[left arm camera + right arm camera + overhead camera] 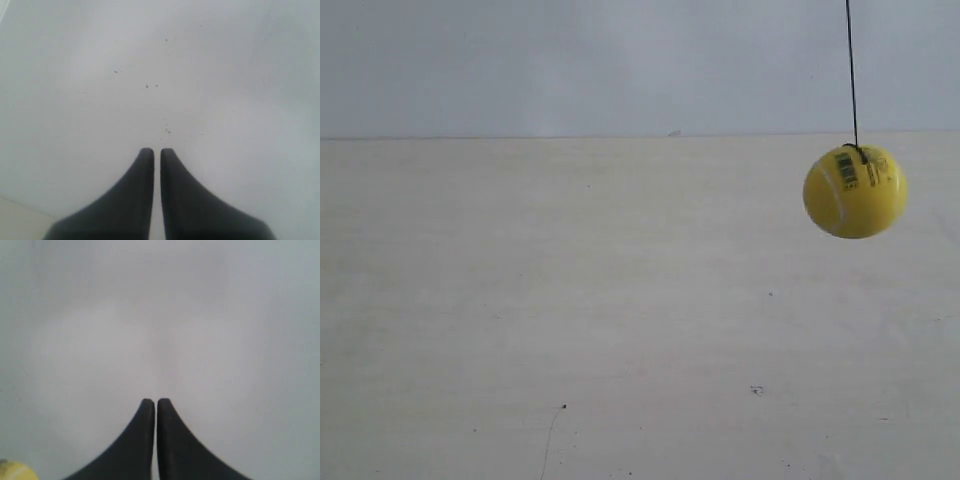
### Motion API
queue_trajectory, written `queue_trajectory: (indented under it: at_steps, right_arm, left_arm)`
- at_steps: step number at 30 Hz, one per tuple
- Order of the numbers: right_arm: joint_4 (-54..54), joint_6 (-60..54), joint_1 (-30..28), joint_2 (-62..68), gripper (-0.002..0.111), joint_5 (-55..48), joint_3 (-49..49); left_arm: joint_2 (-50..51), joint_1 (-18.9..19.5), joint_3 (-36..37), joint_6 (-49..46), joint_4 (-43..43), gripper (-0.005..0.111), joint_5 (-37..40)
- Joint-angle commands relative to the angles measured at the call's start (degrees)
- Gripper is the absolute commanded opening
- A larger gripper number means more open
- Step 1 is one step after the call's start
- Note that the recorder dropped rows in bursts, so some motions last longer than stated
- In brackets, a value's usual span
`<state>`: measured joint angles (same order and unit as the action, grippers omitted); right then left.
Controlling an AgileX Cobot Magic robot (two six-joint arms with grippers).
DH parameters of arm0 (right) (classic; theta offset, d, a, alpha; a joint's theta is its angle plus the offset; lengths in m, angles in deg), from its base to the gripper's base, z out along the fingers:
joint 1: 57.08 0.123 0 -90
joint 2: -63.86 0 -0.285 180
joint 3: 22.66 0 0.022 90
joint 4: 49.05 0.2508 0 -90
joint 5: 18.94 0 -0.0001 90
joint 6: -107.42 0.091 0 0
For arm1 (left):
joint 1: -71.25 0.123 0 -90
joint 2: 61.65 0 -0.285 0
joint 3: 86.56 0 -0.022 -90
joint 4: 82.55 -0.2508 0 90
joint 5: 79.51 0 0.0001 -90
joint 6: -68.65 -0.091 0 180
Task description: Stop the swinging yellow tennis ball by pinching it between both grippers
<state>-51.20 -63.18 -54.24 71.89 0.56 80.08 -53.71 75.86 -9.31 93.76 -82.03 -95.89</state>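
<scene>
The yellow tennis ball hangs on a thin black string at the right of the exterior view, above the pale table, with a barcode on its upper face. Neither arm shows in that view. My left gripper is shut with nothing between its black wedge fingers and faces a blank grey-white surface. My right gripper is shut and empty too. A sliver of the yellow tennis ball shows at a corner of the right wrist view, well away from the fingertips.
A pale, lightly speckled table top fills most of the exterior view, with a plain white wall behind it. Small dark specks dot the surface seen by the left wrist.
</scene>
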Motion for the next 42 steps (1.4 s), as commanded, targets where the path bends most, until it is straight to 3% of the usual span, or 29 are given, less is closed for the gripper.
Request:
queue_trajectory:
  at_steps: [1, 5, 6, 9, 12, 16, 22, 25, 32, 42]
  right_arm:
    - [-0.01, 11.24, -0.28, -0.25, 0.000, 2.68, 0.04]
    - [-2.41, 15.11, -0.28, -0.25, 0.000, 1.62, 1.01]
    - [-6.04, 18.98, -0.28, -0.25, 0.000, 1.51, 2.57]
    - [-20.98, 31.39, -0.28, 5.40, 0.000, 1.38, 6.42]
    - [-33.08, 40.31, -0.28, 11.95, 0.000, 2.85, 8.38]
    - [-48.89, 48.16, -0.28, 27.62, 0.000, 22.44, 8.76]
    - [-53.94, 41.51, -0.28, 44.76, 0.000, 37.61, 8.76]
    - [-54.05, 36.86, -0.28, 50.53, 0.000, 40.70, 8.76]
    - [-52.48, 30.16, -0.28, 54.89, 0.000, 40.71, 8.76]
    - [-52.72, 29.07, -0.28, 54.89, 0.000, 41.06, 8.76]
  left_arm:
    - [-0.15, 0.17, -0.03, 17.62, -11.24, 0.005, -6.40]
    - [3.14, 0.17, -0.91, 28.77, -23.76, 0.005, -16.10]
    - [6.88, 0.17, -4.01, 33.00, -34.00, 0.005, -19.10]
    - [19.21, 0.17, -11.22, 44.99, -53.57, 0.005, -26.24]
    - [28.64, 0.17, -12.36, 42.51, -54.29, 0.005, -32.30]
    - [44.21, 0.17, -12.36, 33.38, -63.62, 0.005, -49.80]
    - [58.98, -0.17, -12.36, 22.94, -68.31, 0.005, -53.59]
    - [64.19, -3.22, -12.36, 16.58, -67.26, 0.005, -53.59]
    - [71.89, -10.56, -12.44, 4.12, -57.43, 0.005, -53.59]
    - [78.74, -15.42, -18.05, 0.17, -54.67, 0.005, -53.59]
